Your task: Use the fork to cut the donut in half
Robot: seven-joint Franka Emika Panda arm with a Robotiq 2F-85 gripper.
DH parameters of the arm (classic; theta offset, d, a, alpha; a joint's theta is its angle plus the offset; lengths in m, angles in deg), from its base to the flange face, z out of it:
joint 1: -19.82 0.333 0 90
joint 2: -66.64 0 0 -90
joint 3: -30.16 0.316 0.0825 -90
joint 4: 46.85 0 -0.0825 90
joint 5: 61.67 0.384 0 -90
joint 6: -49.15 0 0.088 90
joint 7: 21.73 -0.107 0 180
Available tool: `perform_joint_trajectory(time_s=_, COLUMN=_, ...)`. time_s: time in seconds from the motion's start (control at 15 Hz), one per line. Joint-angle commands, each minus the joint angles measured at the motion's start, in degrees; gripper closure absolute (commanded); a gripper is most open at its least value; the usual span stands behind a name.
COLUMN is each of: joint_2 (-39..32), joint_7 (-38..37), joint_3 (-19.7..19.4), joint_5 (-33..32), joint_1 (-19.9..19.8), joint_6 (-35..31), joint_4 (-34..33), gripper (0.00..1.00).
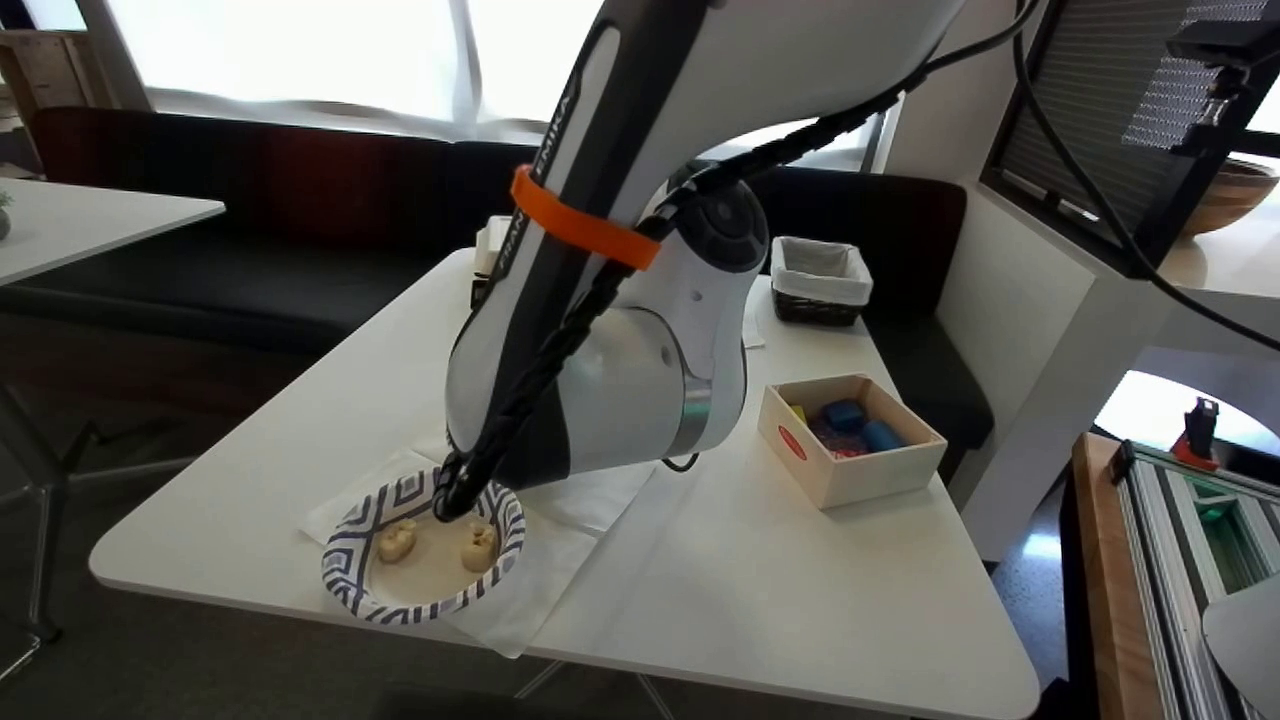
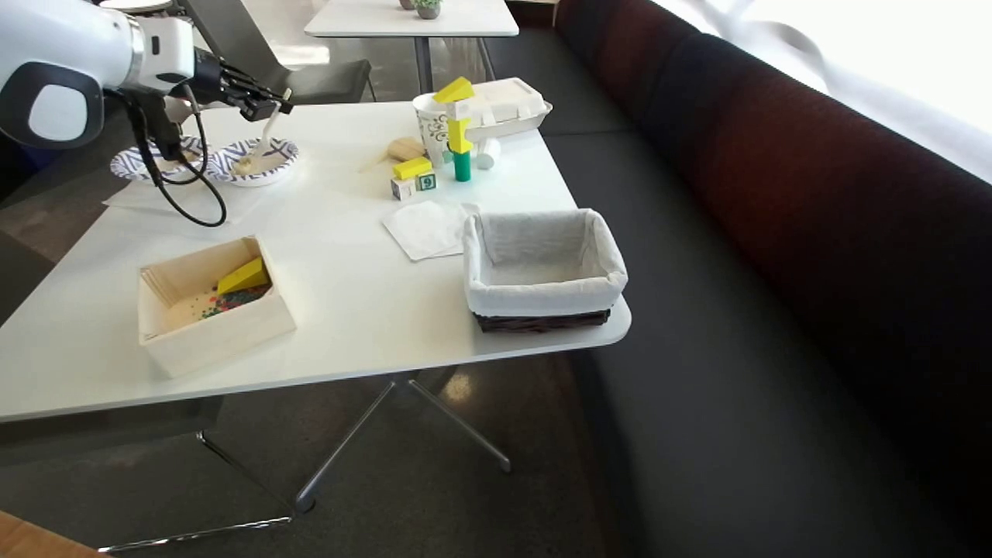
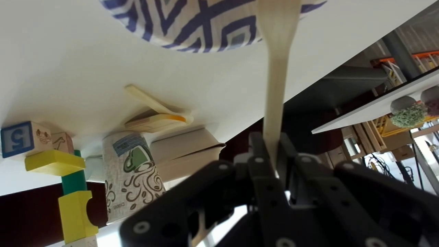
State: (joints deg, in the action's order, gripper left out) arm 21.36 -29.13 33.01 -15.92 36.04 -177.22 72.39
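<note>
One gripper (image 3: 272, 145) is clamping one fork (image 3: 276, 79) by the handle, jaws nearly together. Upper left in an exterior view, two patterned bowls (image 2: 287, 160) are standing; the fork is pointing down into the right-hand one, where the donut (image 2: 246, 165) is lying, its pieces proving too small to count.

White desk (image 2: 349, 294), rounded corners. Directly on it: open wooden box (image 2: 221, 333), cloth-lined wicker basket (image 2: 542, 300) with napkins (image 2: 426, 230) just beside, block tower (image 2: 459, 133), printed cubes (image 2: 403, 189), patterned paper cup (image 3: 132, 185), white takeout clamshell (image 2: 508, 108). More napkins (image 1: 548, 577) spread near an edge, under a blue-patterned paper bowl (image 1: 510, 535).
</note>
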Motion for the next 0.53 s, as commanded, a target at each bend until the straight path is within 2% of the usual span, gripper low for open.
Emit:
perform_joint_trajectory(time_s=0.0, joint_2=-3.4, joint_7=2.0, joint_3=-0.5, joint_5=3.1, joint_1=1.4, joint_6=-2.3, joint_4=-3.8, gripper=0.97)
perform_joint_trajectory(time_s=0.47, joint_2=-5.6, joint_7=3.8, joint_3=0.0, joint_5=4.9, joint_1=1.4, joint_6=-3.2, joint_4=-7.0, gripper=0.97)
